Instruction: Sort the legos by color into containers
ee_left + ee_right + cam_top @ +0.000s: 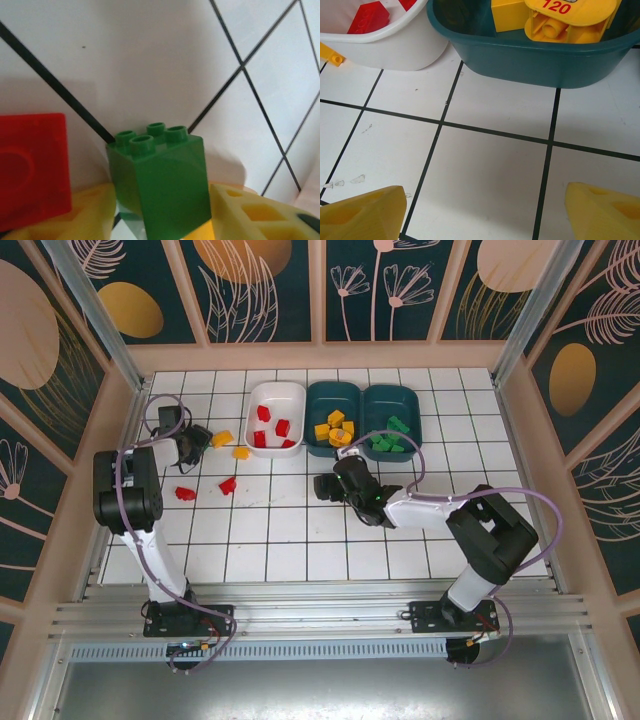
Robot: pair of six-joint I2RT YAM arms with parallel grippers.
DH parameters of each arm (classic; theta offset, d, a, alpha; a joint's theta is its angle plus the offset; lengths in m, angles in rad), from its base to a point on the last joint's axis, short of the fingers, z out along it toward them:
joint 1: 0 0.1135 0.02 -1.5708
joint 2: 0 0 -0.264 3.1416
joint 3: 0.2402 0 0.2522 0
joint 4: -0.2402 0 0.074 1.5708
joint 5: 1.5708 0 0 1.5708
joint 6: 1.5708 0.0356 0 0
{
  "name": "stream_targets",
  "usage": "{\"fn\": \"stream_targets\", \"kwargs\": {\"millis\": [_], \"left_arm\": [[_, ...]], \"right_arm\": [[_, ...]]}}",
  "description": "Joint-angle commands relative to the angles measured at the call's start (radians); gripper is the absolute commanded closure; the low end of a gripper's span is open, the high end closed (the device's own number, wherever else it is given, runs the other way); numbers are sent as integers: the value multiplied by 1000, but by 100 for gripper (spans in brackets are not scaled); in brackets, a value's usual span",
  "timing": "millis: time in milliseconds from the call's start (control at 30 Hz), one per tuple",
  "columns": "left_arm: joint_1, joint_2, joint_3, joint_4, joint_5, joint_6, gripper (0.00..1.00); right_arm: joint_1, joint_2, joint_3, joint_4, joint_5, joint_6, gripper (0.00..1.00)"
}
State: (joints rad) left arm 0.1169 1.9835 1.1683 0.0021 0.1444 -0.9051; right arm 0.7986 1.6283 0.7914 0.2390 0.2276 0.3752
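1. The left gripper [159,222] is closing its jaws on a green brick [157,175]. The brick sits studs up between the yellow fingers [260,212], low in the middle of the left wrist view.
2. A red brick [30,170] lies just beside it, at the lower left of that view.
3. I think the arm is about to grip the green brick so it can carry it to the bin with the other green ones, far over on the right of the top view.
4. The right gripper [482,215] has its jaws wide open with nothing between them. Its two fingers sit in the bottom corners of the right wrist view, near the bins. It looks free to go for another brick.
5. In the upper middle of the top view stand three bins in a row, side by side.
   - The white bin [252,405] holds red bricks.
   - The middle teal bin [333,392] holds yellow bricks.
   - The right teal bin [410,405] holds green bricks.
6. Two yellow bricks [222,438] and two red bricks [228,485] lie loose on the tiled floor [300,540], left of the white bin.
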Motion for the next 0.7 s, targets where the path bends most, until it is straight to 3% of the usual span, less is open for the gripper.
{"fn": "stream_targets", "kwargs": {"millis": [0, 267, 667], "left_arm": [[3, 31, 11, -60, -36, 44, 54], [3, 4, -17, -59, -53, 56, 61], [1, -78, -51, -64, -31, 56, 62]], "right_arm": [[-9, -22, -9, 25, 1, 11, 17], [-13, -46, -20, 27, 1, 11, 17], [-20, -74, -31, 28, -2, 14, 17]]}}
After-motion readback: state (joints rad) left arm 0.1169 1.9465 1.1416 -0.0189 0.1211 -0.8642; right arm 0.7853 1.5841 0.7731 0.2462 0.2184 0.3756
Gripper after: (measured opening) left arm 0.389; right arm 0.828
